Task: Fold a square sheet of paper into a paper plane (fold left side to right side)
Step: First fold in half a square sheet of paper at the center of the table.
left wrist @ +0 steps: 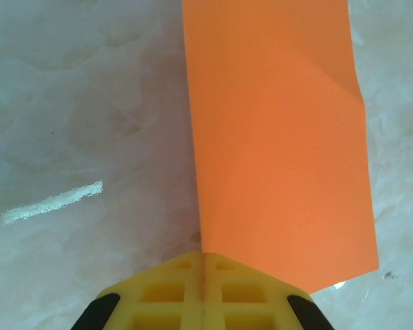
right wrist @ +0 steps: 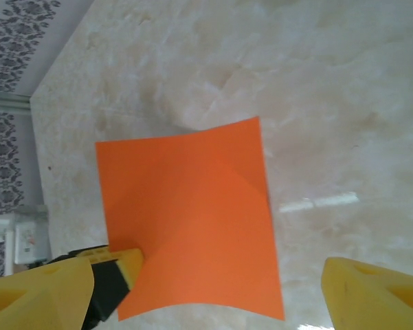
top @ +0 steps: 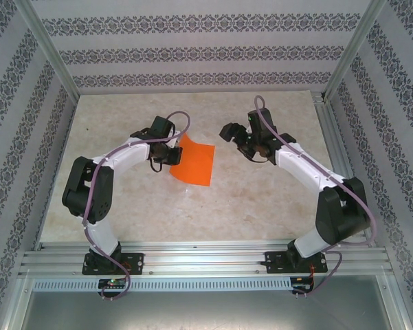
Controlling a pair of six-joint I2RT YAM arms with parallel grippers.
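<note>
The square sheet of paper is bright orange and is held up off the marble table a little left of centre. My left gripper is shut on its left edge. In the left wrist view the yellow fingers meet on a side edge of the sheet, which stretches away from them with a soft bend near its far right edge. My right gripper hangs open to the right of the sheet, apart from it. In the right wrist view the sheet lies between its spread yellow fingers, curling up at the pinched side.
The marble tabletop is bounded by patterned walls, with aluminium posts at the back corners. A metal rail runs along the right edge. A frame bar with both arm bases crosses the near edge.
</note>
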